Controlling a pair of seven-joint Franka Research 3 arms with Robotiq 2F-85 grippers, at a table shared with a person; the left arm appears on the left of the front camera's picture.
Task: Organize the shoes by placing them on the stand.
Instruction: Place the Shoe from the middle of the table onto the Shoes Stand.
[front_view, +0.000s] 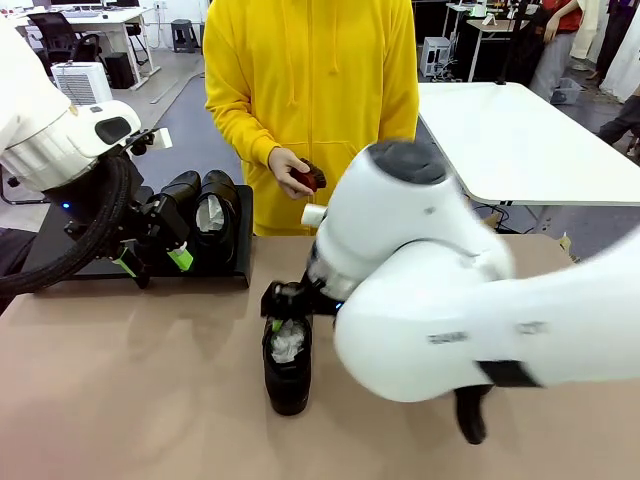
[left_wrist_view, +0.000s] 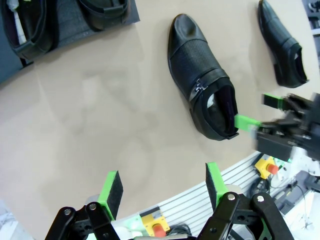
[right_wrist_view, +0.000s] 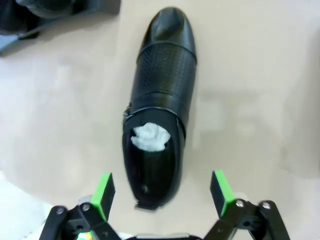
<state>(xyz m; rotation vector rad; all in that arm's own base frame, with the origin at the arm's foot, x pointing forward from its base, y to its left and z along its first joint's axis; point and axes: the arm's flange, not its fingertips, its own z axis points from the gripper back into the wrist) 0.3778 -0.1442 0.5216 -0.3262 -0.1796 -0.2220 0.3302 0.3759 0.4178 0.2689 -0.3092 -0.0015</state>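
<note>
The tan table (front_view: 120, 400) carries the black stand (front_view: 238, 240) at its far left edge, with two dress shoes (front_view: 212, 215) on it. A third shoe (right_wrist_view: 162, 95) lies mid-table, with the right gripper's (right_wrist_view: 163, 194) spread jaws flanking its heel. A fourth shoe (left_wrist_view: 282, 45) lies apart beside it. The left gripper (left_wrist_view: 163, 185), jaws spread and empty, hovers by the stand's front edge. A person's hand (front_view: 285, 165) holds a dark-red brush (front_view: 310, 178).

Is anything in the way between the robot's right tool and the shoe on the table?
No, nothing visible is in the way. The open right tool hangs right at the shoe, straddling its heel end.
</note>
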